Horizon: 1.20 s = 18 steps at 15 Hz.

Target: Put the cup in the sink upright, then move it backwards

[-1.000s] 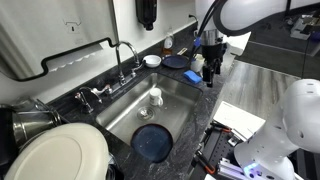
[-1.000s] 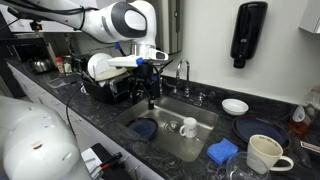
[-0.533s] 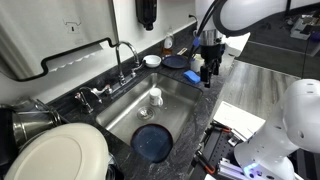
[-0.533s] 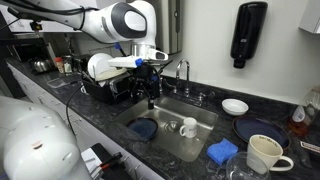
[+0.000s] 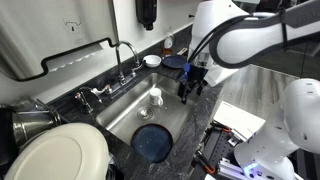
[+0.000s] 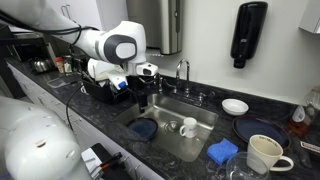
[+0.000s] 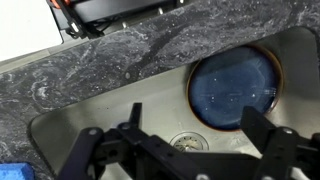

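The gripper (image 5: 186, 92), fingers spread wide and empty, hung over the sink (image 5: 122, 116); the cup (image 5: 154, 97) sat lower, off sideways, its tilt unclear.

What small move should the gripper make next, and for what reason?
Probably travel across the sink toward the white cup: the gripper hangs open and empty above the sink, and the wrist view shows the blue plate, drain and sponge, but little of the cup.
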Each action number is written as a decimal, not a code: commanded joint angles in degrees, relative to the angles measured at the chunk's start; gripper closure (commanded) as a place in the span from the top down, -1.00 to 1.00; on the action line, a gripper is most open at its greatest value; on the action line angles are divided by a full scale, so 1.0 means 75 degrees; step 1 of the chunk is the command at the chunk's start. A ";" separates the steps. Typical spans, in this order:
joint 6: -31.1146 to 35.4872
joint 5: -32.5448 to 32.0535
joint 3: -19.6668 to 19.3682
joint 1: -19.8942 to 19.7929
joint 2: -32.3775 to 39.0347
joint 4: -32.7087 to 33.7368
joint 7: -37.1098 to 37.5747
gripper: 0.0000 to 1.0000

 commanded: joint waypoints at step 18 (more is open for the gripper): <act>0.4658 -0.2881 0.0795 -0.1143 0.3556 0.0192 0.2201 1.00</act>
